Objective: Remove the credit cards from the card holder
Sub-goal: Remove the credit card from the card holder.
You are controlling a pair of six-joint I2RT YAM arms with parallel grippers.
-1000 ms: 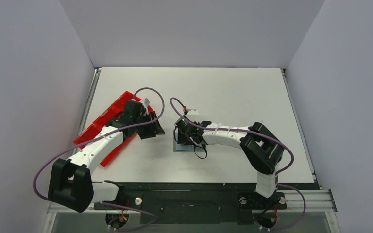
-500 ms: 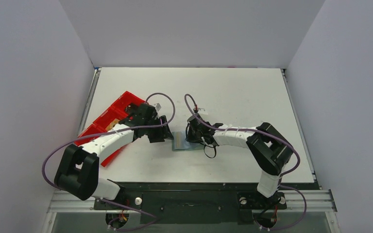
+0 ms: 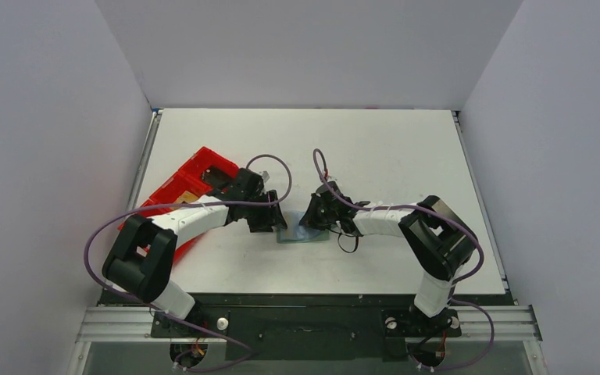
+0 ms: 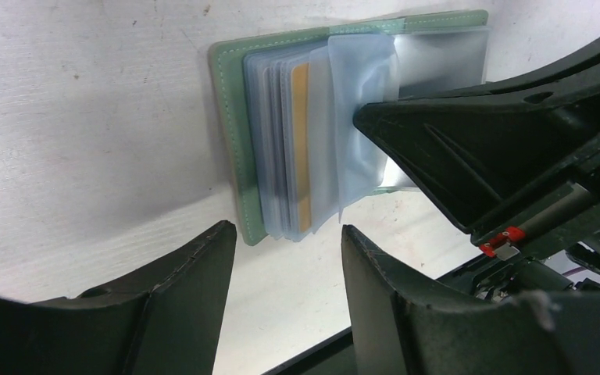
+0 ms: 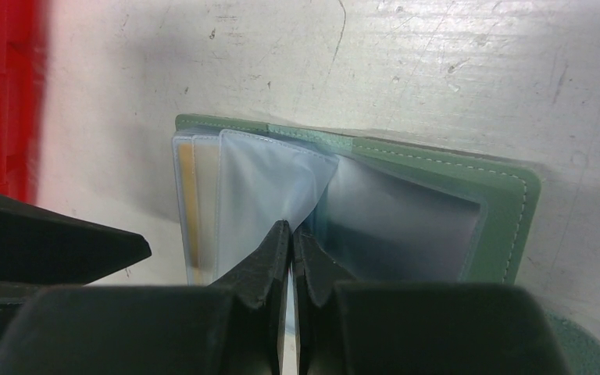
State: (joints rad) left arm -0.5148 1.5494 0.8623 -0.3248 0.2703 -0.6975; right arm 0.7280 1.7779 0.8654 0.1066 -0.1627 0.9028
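Right gripper (image 5: 287, 230) was closed tight, its black tapered tips pinching the edge of one clear sleeve (image 5: 266, 187). That sleeve was lifted and curled up off the stack toward the tips. Left gripper (image 4: 285, 234) had its jaws well apart and gripped nothing; both fingers sat just off one long edge of the holder (image 4: 230, 117). Whether they touched the table (image 3: 375, 156) couldn't be told.

Holder was a flat grey-green rectangle with pale stitching along the rim. It lay open on the white, scuffed table with soft, frosted plastic sleeves fanned inside. An orange card (image 4: 301, 141) showed as a thin strip inside one sleeve, in the stack on the left gripper's side. Other cards in the sleeves looked bluish-grey, too hazy to separate.

From above, the holder (image 3: 297, 234) lay between the two grippers, left gripper (image 3: 275, 223) at its left edge and right gripper (image 3: 312, 223) over its right half. The red plastic tray (image 3: 195, 176) sat to the left, behind the left arm.
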